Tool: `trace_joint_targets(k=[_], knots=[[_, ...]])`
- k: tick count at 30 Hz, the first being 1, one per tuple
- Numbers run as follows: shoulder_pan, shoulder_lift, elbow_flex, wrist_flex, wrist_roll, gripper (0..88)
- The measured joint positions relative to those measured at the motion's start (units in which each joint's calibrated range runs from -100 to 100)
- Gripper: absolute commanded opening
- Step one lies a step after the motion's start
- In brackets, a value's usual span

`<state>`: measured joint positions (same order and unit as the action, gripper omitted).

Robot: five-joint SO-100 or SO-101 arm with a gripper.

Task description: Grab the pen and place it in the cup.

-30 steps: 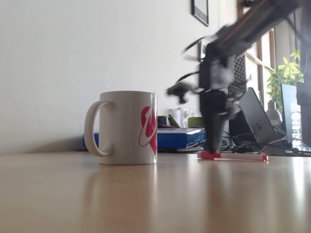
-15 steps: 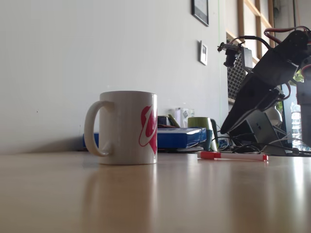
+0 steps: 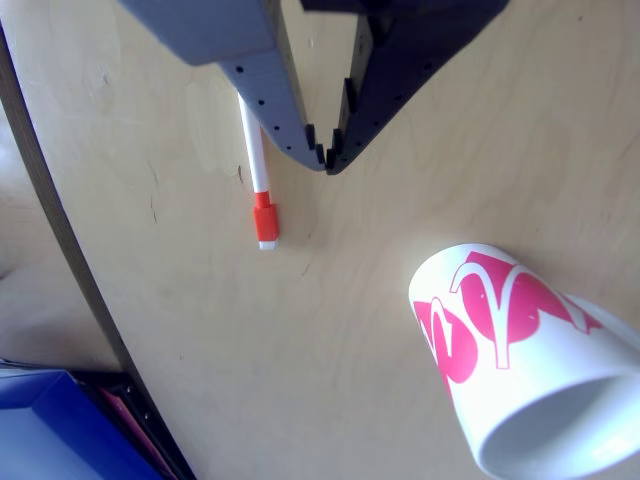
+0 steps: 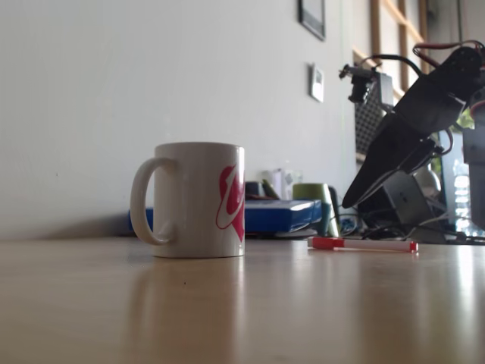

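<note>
Lifting off the pen (image 3: pixel 262 190), your fingers (image 3: pixel 327 158) now hang nearly closed and empty above it. Pen remains flat on the tabletop (image 3: pixel 200 330), near an edge; cup (image 3: pixel 520 370) stands apart. You'll need another grasp.

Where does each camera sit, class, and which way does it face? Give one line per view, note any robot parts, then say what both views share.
Other view: sits high, just behind the end effector, facing down at the table; both fingers show, nearly touching at the tips.
Fixed view: sits low at table level, facing sideways across the table toward the wall; the dark arm leans in from the right.
Shared: the pen lying flat and the cup standing upright.
</note>
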<state>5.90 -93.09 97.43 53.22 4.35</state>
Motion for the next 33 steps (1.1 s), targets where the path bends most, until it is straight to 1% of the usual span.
trace_joint_targets(k=[33], knots=[[-1.03,0.00,0.00,0.00,0.00,1.0]])
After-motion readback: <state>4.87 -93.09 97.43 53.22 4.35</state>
